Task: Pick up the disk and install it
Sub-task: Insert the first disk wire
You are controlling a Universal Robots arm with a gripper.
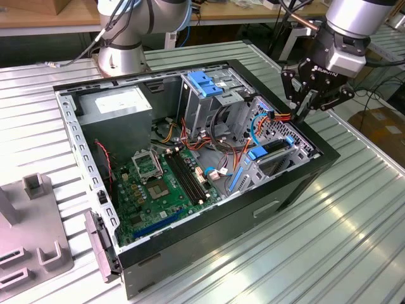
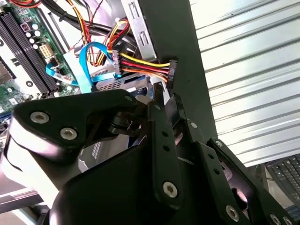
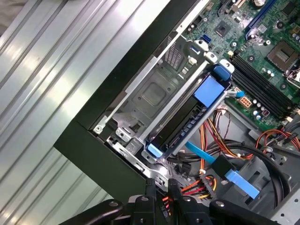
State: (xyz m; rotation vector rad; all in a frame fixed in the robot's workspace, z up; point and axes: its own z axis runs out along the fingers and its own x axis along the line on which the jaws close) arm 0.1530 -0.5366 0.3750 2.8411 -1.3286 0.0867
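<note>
Disk seated in bay; gripper above it.
Gripper (image 1: pixel 308 104) fingers nearly closed, empty; disk (image 3: pixel 187 123) just below. Judgement: verify flush seating.

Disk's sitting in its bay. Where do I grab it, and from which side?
Probably from above, across the exposed long edge of the disk, between its blue end tabs. The metal bay covers its broad faces, and cables crowd one end.

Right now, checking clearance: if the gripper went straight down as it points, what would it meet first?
Probably the bundle of power cables beside the disk in its bay, though depth is unclear. The gripper hangs over that corner.
</note>
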